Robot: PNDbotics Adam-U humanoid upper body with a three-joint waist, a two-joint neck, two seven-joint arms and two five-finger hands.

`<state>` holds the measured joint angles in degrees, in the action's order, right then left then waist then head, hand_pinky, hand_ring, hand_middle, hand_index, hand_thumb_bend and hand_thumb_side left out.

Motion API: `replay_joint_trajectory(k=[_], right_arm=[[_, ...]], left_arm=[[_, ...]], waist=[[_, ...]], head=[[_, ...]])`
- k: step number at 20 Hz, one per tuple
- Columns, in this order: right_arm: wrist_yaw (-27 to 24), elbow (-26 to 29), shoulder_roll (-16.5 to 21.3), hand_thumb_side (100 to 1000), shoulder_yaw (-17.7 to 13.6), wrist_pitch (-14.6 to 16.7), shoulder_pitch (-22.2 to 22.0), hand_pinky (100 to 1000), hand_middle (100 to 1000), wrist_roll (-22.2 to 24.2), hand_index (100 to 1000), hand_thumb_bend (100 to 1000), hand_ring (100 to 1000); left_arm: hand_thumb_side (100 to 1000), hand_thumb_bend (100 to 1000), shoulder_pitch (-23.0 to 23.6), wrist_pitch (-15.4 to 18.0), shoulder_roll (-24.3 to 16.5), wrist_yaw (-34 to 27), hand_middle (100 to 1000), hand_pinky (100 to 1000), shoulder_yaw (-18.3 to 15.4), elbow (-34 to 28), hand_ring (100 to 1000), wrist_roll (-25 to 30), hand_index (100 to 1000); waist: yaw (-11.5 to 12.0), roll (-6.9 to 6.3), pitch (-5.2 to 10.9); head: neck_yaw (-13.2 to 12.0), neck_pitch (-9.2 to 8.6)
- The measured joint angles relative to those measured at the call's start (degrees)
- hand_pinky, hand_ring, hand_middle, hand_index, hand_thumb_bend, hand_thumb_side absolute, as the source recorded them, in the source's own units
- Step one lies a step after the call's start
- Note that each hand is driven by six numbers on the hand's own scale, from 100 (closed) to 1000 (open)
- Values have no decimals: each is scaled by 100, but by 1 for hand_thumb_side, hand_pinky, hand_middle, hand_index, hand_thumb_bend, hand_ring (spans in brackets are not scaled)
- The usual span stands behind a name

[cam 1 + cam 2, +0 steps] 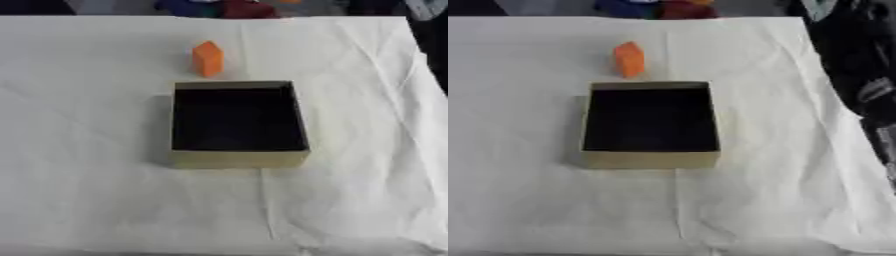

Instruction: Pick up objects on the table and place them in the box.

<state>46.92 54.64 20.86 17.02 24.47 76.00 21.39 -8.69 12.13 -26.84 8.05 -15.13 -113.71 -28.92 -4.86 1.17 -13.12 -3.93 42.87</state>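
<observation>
While the upright orange block (207,58) stands just beyond the open tan cardboard box (238,159) on the white cloth (87,200), neither hand shows; their finger state cannot be told. The block remains unplaced.

Only one part of the robot shows: its right arm (859,75), a black bulk w/ a silver-grey joint, running down the right edge of the right eye view from the upper corner to about three-quarters of the way down. It hangs off to the side, past the counter's (780,150) right edge. No hand or fingers visible on that arm. The left arm & left hand don't appear in either view.
</observation>
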Motion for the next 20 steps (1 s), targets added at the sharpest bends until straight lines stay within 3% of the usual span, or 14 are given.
replay_joint_trajectory(k=[11, 20], right_arm=[[-1066, 726, 81, 106, 610, -22, -351, 636, 529, 711, 501, 100, 630], [-1287, 898, 5, 127, 930, 93, -601, 638, 530, 1060, 504, 100, 628]], left_arm=[[856, 100, 4, 0, 0, 0, 635, 765, 1, 0, 575, 0, 860], [857, 100, 3, 0, -1, 0, 635, 765, 5, 0, 574, 3, 860]], waist=[[-24, -13, 1], [-24, -28, -1]], head=[[1, 42], [4, 42]])
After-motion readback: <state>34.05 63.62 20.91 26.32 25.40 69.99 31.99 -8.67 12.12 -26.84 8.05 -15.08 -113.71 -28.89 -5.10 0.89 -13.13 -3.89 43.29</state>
